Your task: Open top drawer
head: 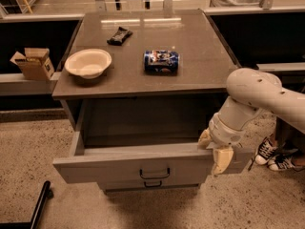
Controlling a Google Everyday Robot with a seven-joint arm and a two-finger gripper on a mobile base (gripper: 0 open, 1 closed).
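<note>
The top drawer (143, 163) is found pulled well out of the grey cabinet, below the table top (190, 75), and its interior is exposed to the camera. Its black bar handle (154, 174) is located at the middle of the front panel. The gripper (214, 151) is positioned at the right end of that front panel, on the top edge. The panel is between the two cream fingers (222, 160): one is laid down over the outer face, and the other is seen on the inner side of the edge, so the gripper is open around the drawer front. The white arm (257, 94) is extended in from the right of the frame. Beneath the top drawer, a narrower drawer is seen only in part, marked by a second handle (153, 183). On the table top, a white bowl (88, 63) is placed at the left, a blue can (161, 61) is laid on its side near the middle, and a dark wrapper (119, 35) is set further back. A cardboard box (32, 63) is placed on a ledge to the left of the cabinet. A pair of shoes (274, 156) is visible at the right edge.
</note>
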